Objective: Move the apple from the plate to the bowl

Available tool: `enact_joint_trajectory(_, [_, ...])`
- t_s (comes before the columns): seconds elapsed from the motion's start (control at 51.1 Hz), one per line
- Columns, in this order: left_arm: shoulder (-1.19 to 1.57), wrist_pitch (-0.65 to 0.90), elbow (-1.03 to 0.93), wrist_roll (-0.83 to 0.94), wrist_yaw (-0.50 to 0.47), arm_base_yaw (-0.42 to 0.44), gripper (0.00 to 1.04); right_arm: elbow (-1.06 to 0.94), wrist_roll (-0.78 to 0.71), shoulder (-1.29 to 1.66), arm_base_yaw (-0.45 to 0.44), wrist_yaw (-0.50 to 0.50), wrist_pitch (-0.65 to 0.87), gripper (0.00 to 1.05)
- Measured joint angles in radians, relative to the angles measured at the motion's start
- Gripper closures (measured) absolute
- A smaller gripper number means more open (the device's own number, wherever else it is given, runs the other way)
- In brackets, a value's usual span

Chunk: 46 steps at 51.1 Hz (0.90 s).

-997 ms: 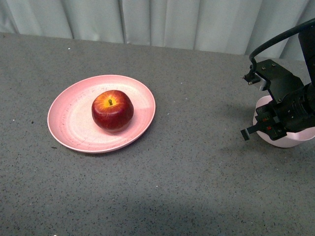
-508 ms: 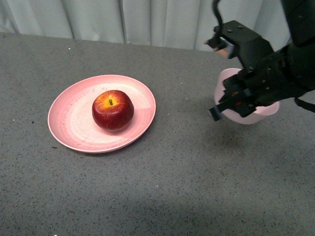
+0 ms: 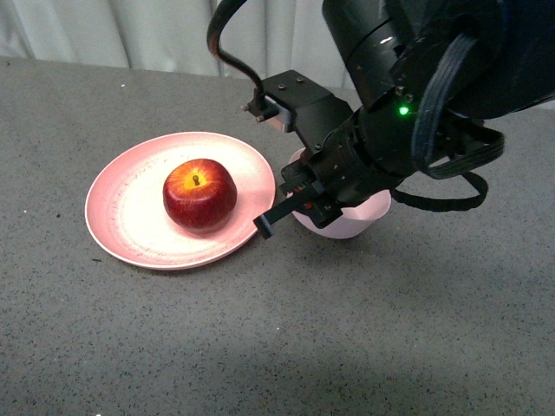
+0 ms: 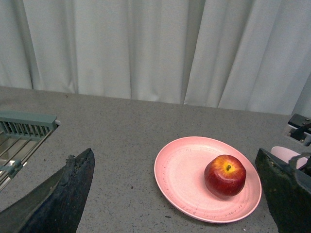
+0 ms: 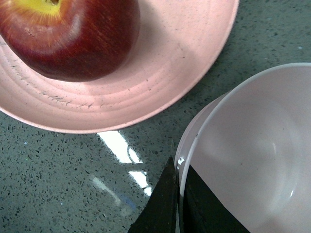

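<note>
The dark-red apple (image 3: 199,193) sits on the wide pink plate (image 3: 130,217) at the table's left. My right gripper (image 3: 303,198) is shut on the rim of the small pale pink bowl (image 3: 357,221), held just right of the plate's edge. In the right wrist view its fingertips (image 5: 170,194) pinch the bowl (image 5: 252,145) rim, with the apple (image 5: 73,39) and plate (image 5: 165,73) close by. My left gripper (image 4: 174,160) is open and empty; it does not show in the front view. Its wrist view shows the apple (image 4: 225,175), plate (image 4: 184,170) and bowl (image 4: 285,154) some way ahead.
The table is grey speckled stone (image 3: 347,329). A pale curtain (image 3: 156,30) hangs along its far edge. A metal rack (image 4: 24,128) lies off the table's side in the left wrist view. The right arm's bulk and cables (image 3: 416,78) hang over the table's right half.
My right arm has carried the bowl from the table's far right edge leftward, until it is next to the plate. The apple and plate have not moved.
</note>
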Motion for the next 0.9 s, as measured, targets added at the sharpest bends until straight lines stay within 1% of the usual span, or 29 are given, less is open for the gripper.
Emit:
enact_joint_trajectory(0.196, [0.0, 0.0, 0.0, 0.0, 0.0, 0.0, 0.07, 0.061, 0.012, 0.064, 0.023, 0.015, -0.035, 1.04])
enact_joint_trajectory(0.372, [0.0, 0.0, 0.0, 0.0, 0.0, 0.0, 0.07, 0.083, 0.017, 0.075, 0.026, 0.022, -0.049, 1.04])
enact_joint_trajectory(0.391, [0.0, 0.0, 0.0, 0.0, 0.0, 0.0, 0.07, 0.085, 0.017, 0.075, 0.025, 0.023, -0.049, 1.02])
enact_joint_trajectory(0.411, [0.0, 0.0, 0.0, 0.0, 0.0, 0.0, 0.07, 0.085, 0.019, 0.075, 0.024, 0.022, -0.048, 0.97])
enact_joint_trajectory(0.567, [0.0, 0.0, 0.0, 0.0, 0.0, 0.0, 0.07, 0.06, 0.046, 0.062, 0.01, 0.006, 0.013, 0.69])
enact_joint_trajectory(0.587, [0.0, 0.0, 0.0, 0.0, 0.0, 0.0, 0.07, 0.056, 0.048, 0.059, 0.009, 0.006, 0.018, 0.67])
enact_joint_trajectory(0.645, [0.0, 0.0, 0.0, 0.0, 0.0, 0.0, 0.07, 0.024, 0.058, 0.032, 0.0, 0.016, 0.06, 0.56])
enact_joint_trajectory(0.665, [0.0, 0.0, 0.0, 0.0, 0.0, 0.0, 0.07, 0.017, 0.061, 0.027, -0.002, 0.019, 0.069, 0.54])
enact_joint_trajectory(0.763, [0.0, 0.0, 0.0, 0.0, 0.0, 0.0, 0.07, -0.04, 0.079, -0.031, -0.019, 0.053, 0.158, 0.4])
enact_joint_trajectory(0.802, [0.0, 0.0, 0.0, 0.0, 0.0, 0.0, 0.07, -0.056, 0.081, -0.05, -0.025, 0.061, 0.178, 0.37])
enact_joint_trajectory(0.86, [0.0, 0.0, 0.0, 0.0, 0.0, 0.0, 0.07, -0.106, 0.093, -0.109, -0.046, 0.102, 0.233, 0.26])
enact_joint_trajectory(0.88, [0.0, 0.0, 0.0, 0.0, 0.0, 0.0, 0.07, -0.13, 0.093, -0.14, -0.058, 0.12, 0.251, 0.21])
enact_joint_trajectory(0.9, [0.0, 0.0, 0.0, 0.0, 0.0, 0.0, 0.07, -0.139, 0.093, -0.151, -0.063, 0.129, 0.257, 0.19])
